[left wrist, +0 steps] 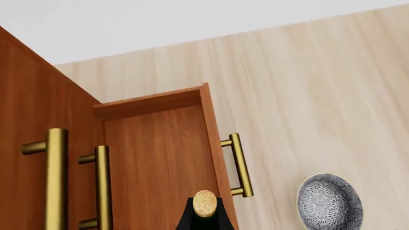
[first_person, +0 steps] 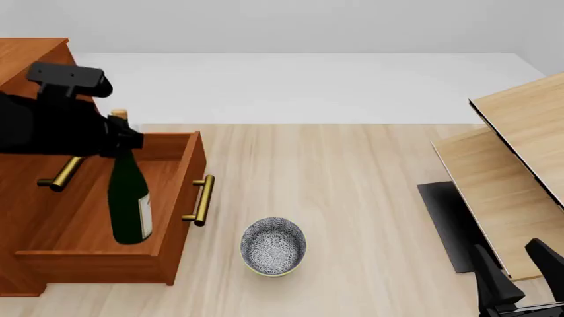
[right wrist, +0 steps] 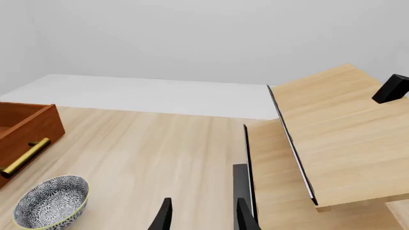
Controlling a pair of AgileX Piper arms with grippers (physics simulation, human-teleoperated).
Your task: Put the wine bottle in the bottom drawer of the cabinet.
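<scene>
We read the left gripper point(first_person: 113, 140) as clamped on the neck of the tall dark green glass wine bottle point(first_person: 129, 196), which hangs upright over the open reddish-brown wooden bottom drawer point(first_person: 173, 173) of the cabinet point(first_person: 26, 59); the right gripper point(right wrist: 201, 215) idles with fingers spread, well apart from the drawer. Placement is in hand: next, lower and release. Cork tan, label pale near base.
</scene>
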